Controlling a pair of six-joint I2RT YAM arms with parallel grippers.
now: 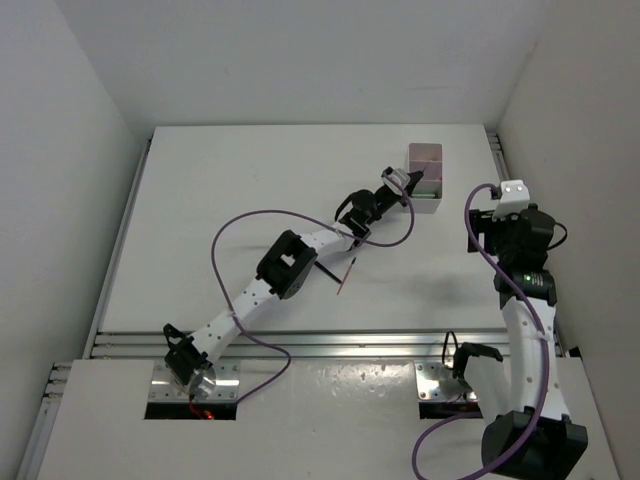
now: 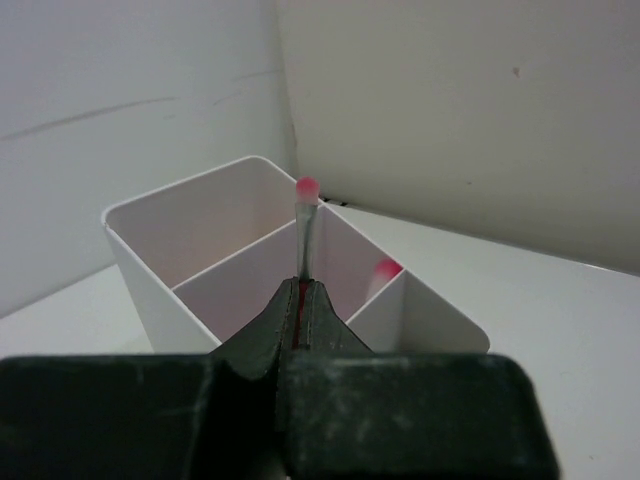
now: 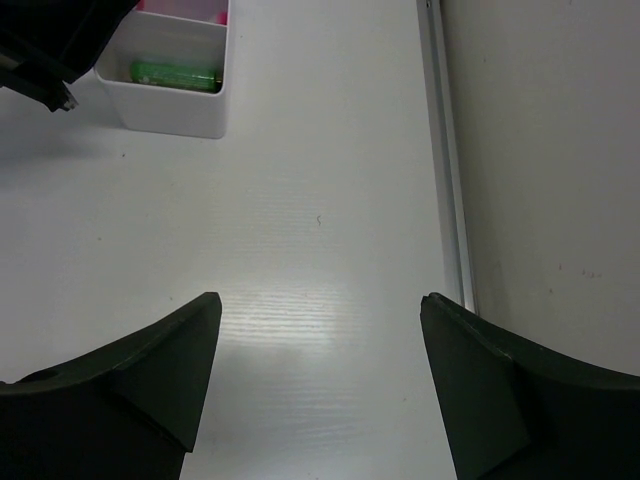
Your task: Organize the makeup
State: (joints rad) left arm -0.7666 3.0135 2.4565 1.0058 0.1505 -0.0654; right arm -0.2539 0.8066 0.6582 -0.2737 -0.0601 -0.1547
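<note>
My left gripper (image 2: 301, 286) is shut on a thin makeup brush with a pink tip, held upright over the middle compartment of the white box (image 2: 150, 255). A second pink-tipped item (image 2: 385, 268) stands in a compartment on the right. From above, the left gripper (image 1: 407, 183) is at the box (image 1: 426, 207). A red pencil (image 1: 346, 274) and a black brush (image 1: 328, 271) lie on the table beside the left arm. My right gripper (image 3: 318, 300) is open over bare table, nothing between its fingers. A green tube (image 3: 176, 74) lies in the box's near compartment.
The box stands at the table's far right, near a metal rail (image 3: 447, 170) and the right wall. The right arm (image 1: 520, 240) is to the right of the box. Purple cables loop from both arms over the table.
</note>
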